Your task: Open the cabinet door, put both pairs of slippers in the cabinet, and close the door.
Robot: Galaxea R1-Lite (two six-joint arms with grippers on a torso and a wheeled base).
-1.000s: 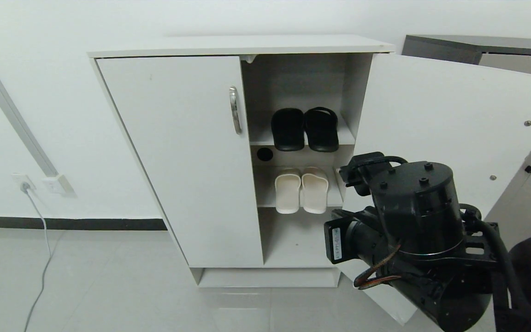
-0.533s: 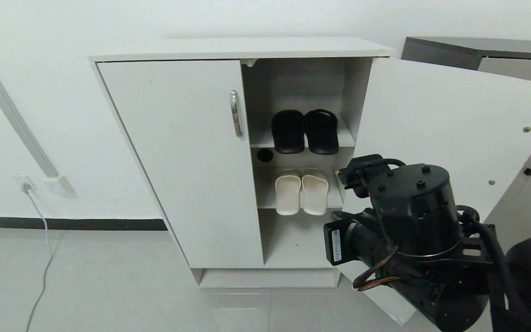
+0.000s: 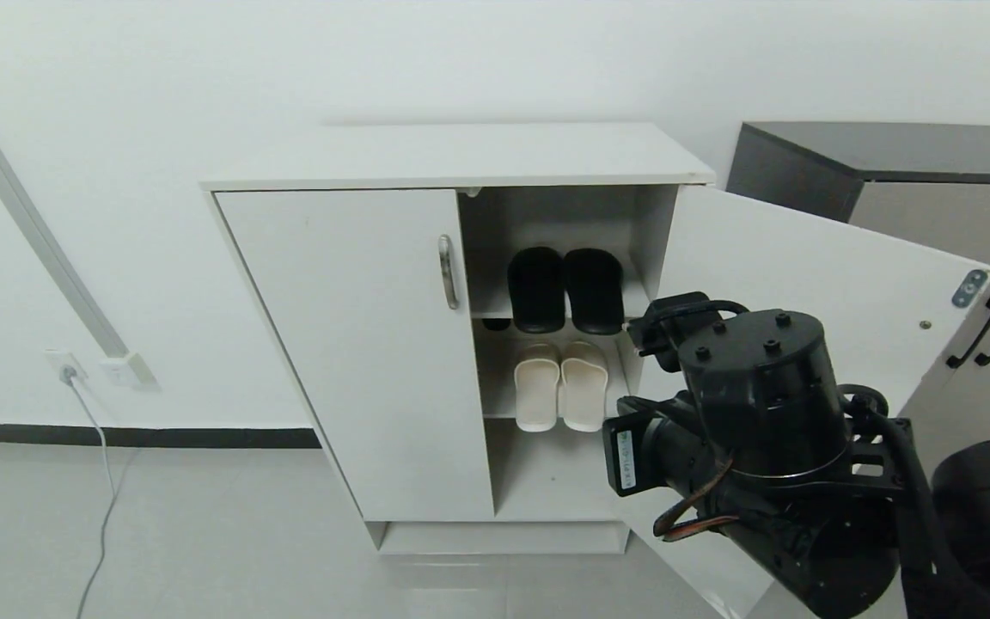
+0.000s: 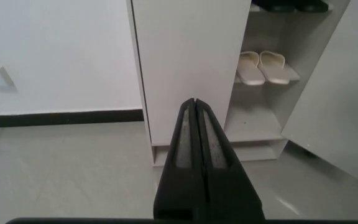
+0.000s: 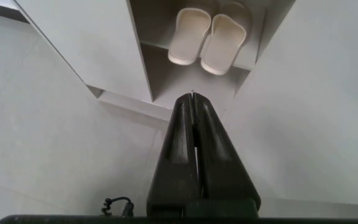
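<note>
White cabinet (image 3: 461, 155) with its right door (image 3: 804, 275) swung wide open. Inside, black slippers (image 3: 565, 289) sit on the upper shelf, white slippers (image 3: 561, 384) on the shelf below. Loading looks done; closing the door is the step in hand. Right gripper (image 5: 193, 98) and left gripper (image 4: 194, 102) hang empty, fingers pressed together. Next, the right arm, seemingly nearest, should push the door shut.

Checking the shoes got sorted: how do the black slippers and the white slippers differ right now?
The black slippers are dark and sit on the upper shelf; the white slippers are pale and sit on the lower shelf. Both pairs lie side by side inside the cabinet.
</note>
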